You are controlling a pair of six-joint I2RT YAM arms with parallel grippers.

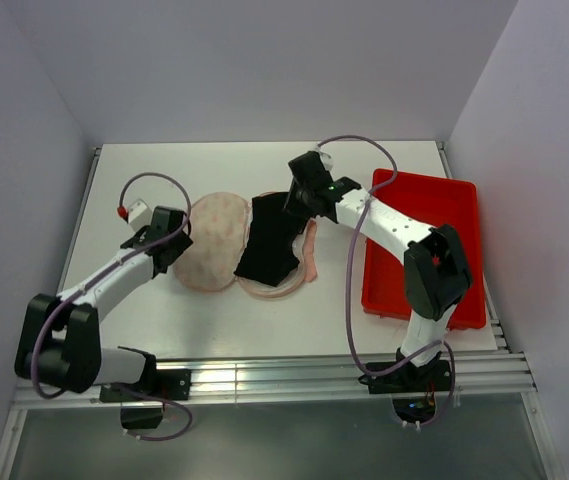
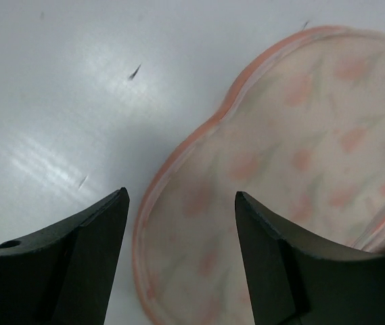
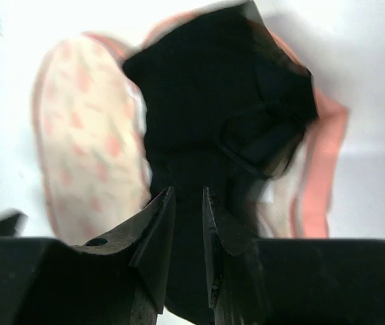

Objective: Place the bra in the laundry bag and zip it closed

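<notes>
Evidently soft and floppy, the bra (image 1: 269,245) lay draped over the bag (image 1: 212,248) at frame centre, best held by its edge, while the nearly closed right gripper (image 3: 189,223) hung empty above it; the left gripper (image 2: 180,196) gaped empty.

bra (image 1: 267,245) — black, lying on bag's right half | laundry bag (image 1: 207,243) — beige-pink, unzipped, spread flat

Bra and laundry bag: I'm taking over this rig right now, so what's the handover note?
Left gripper: open, holding nothing, over the left edge of the laundry bag.
Right gripper: slightly open, empty, above the bra.
The laundry bag lies unzipped and spread open; the bra drapes over its right half.
Done: bra is on the bag.
Left: tuck it in, fold the bag shut, zip it.
</notes>
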